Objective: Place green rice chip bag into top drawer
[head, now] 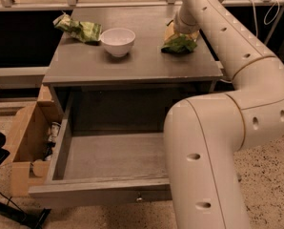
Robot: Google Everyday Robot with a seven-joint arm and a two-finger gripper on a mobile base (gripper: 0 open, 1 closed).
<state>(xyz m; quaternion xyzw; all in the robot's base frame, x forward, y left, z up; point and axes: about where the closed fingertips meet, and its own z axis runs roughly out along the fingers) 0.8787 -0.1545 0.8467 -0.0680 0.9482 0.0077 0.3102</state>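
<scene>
The green rice chip bag (181, 44) lies on the right rear part of the grey cabinet top (132, 63), with a tan patch at its rear edge. My gripper (180, 31) is at the end of the white arm, right above the bag and touching or nearly touching its rear edge; the wrist hides most of it. The top drawer (99, 192) stands pulled out below the cabinet top. Its inside looks bare, and its small round knob (139, 199) shows on the front panel.
A white bowl (117, 40) stands at the middle of the cabinet top. A paler green bag (79, 29) lies at the rear left corner. A cardboard box (27, 142) with small items sits on the floor at the left. My arm's big elbow (204, 142) covers the drawer's right side.
</scene>
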